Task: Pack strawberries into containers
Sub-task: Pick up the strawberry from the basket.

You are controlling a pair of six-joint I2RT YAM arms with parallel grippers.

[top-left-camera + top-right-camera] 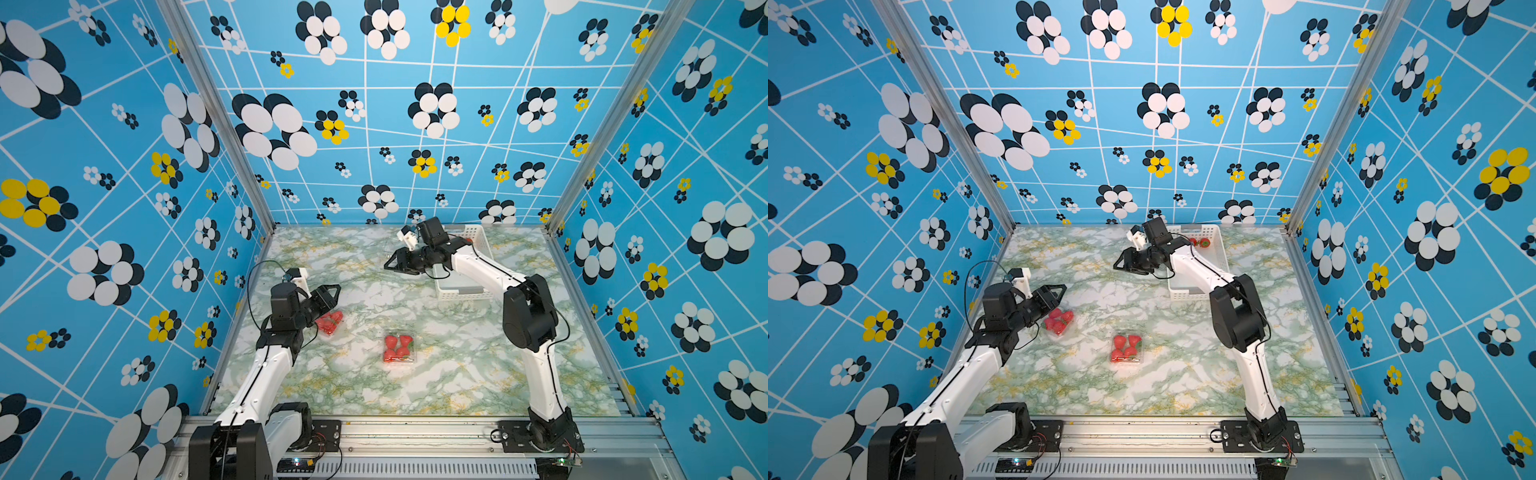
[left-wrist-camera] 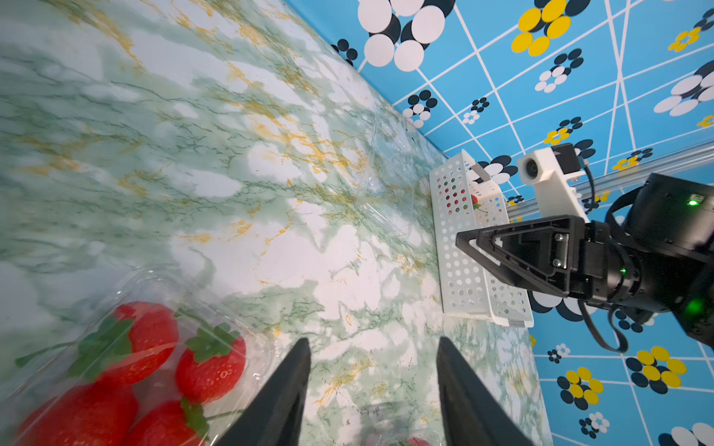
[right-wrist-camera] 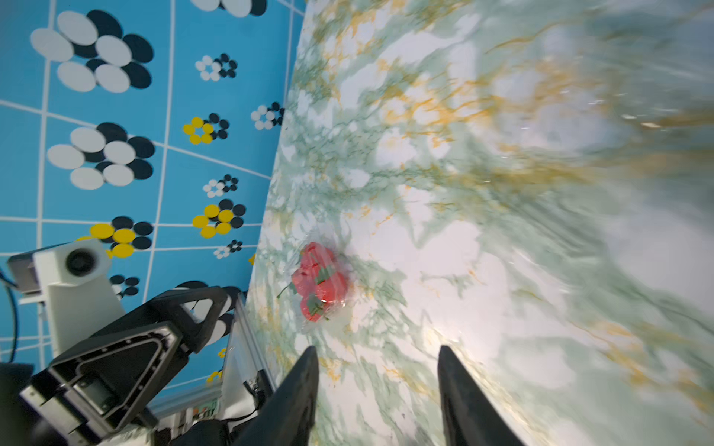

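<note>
Two containers are already full as I look in. The nearer container (image 1: pixel 400 348) lies well apart from the white basket (image 1: pixel 463 296), out toward the arm bases, with four strawberries (image 1: pixel 1124 347) packed inside. The farther container (image 1: pixel 330 324) sits even farther from the basket, over toward the left arm, and is also full of red fruit. A couple of loose strawberries (image 1: pixel 1200 242) show at the basket's far end in a top view. My left gripper (image 2: pixel 373 386) hangs just above and beside the farther container, its jaws apart with only tabletop between them. My right gripper (image 3: pixel 376 390) hovers just beside the basket, off the wall that faces the left arm, jaws likewise apart and holding nothing. The marble-patterned table (image 1: pixel 457 374) looks blurred in the right wrist view.
</note>
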